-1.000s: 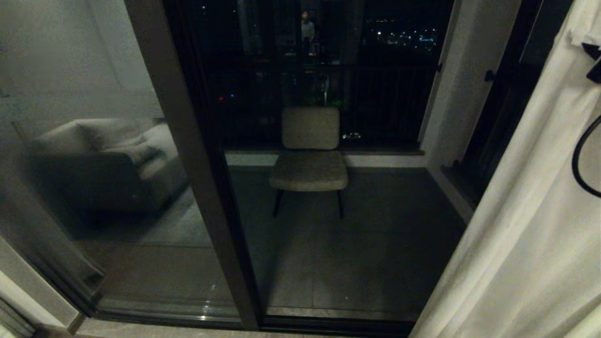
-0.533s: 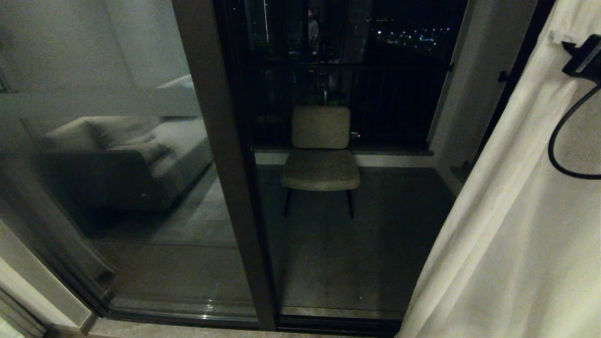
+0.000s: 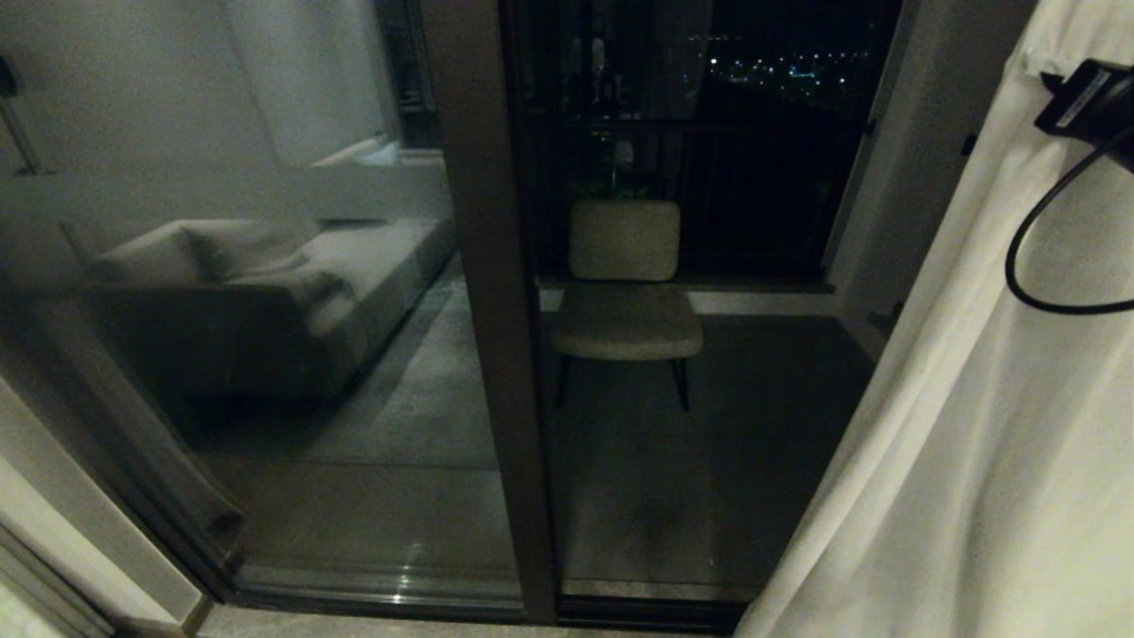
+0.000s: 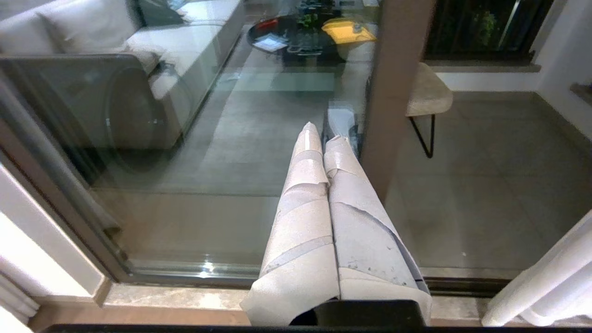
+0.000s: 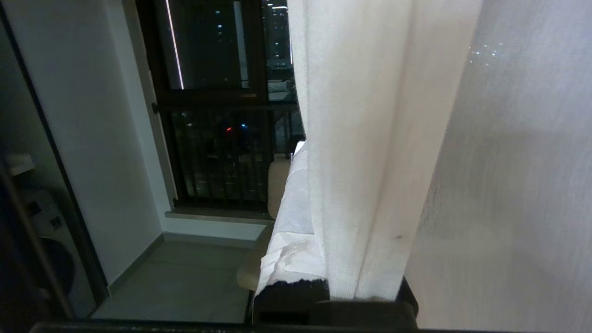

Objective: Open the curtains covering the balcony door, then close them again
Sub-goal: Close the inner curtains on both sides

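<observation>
Your right gripper [image 5: 319, 259] is up at the right side of the opening, and its fingers [image 5: 289, 231] are clamped together on the leading edge of the curtains [image 3: 974, 425]: in the right wrist view a thick fold of cream fabric runs down between the taped finger and the dark base, with the thinner sheer layer [image 5: 518, 175] hanging just beside it. From the head view you see only the black wrist housing [image 3: 1085, 102] at the upper right, pressed against the cloth, with a black cable [image 3: 1032, 266] looping below it.

The curtains hang gathered at the right edge of the head view. Their long axis runs top to bottom, but the near edge slants, leaning from the upper right down toward the lower middle of the view, with the pleats following that line to the floor.

The balcony door [image 3: 492, 310] stands uncovered across the rest of the view. Its dark frame post runs upright, slightly tilted in the picture, and the left pane carries a frosted band and reflects a sofa [image 3: 266, 292]. Through the glass you can see a padded chair [image 3: 625, 292] on the tiled balcony floor, facing you, with a railing and city lights behind it.

Your left gripper [image 4: 323, 152] points forward at the door's glass, near the frame post, its two taped fingers [image 4: 300, 217] pressed together with nothing between them.
</observation>
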You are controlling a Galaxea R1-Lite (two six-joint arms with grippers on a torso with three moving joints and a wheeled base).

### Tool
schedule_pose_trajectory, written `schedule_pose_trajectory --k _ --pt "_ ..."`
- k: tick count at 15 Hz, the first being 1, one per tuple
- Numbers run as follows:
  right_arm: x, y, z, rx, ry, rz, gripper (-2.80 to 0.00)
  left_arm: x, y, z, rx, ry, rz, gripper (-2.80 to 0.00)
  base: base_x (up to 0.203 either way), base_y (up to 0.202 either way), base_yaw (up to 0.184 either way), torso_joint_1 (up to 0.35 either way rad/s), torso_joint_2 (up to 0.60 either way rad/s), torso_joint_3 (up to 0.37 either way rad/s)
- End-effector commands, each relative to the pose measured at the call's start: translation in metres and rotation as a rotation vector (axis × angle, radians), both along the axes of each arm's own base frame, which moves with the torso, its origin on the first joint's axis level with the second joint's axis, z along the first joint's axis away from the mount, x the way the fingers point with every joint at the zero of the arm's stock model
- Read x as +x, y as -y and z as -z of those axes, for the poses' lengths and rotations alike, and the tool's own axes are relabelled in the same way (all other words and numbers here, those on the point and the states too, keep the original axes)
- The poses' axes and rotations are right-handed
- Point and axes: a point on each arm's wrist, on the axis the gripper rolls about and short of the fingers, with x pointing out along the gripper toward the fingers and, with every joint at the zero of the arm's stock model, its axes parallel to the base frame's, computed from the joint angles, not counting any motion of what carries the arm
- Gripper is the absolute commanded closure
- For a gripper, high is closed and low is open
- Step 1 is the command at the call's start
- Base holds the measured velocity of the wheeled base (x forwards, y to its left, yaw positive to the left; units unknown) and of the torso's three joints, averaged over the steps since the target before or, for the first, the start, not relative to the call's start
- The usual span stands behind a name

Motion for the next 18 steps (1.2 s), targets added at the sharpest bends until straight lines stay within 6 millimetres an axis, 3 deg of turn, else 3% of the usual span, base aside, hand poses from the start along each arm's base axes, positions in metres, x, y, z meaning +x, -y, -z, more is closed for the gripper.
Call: schedule_pose_trajectory --k 1,18 --pt "0.004 0.0 0.002 0.0 -0.003 -0.003 0.0 0.0 0.0 0.0 0.0 0.001 0.0 0.0 0.0 0.192 0.0 0.012 0.0 0.002" --pt "0.014 -0.011 0.008 0.015 0.021 0.003 0.0 0.0 0.0 0.0 0.0 0.001 0.0 0.0 0.0 0.192 0.001 0.003 0.0 0.003"
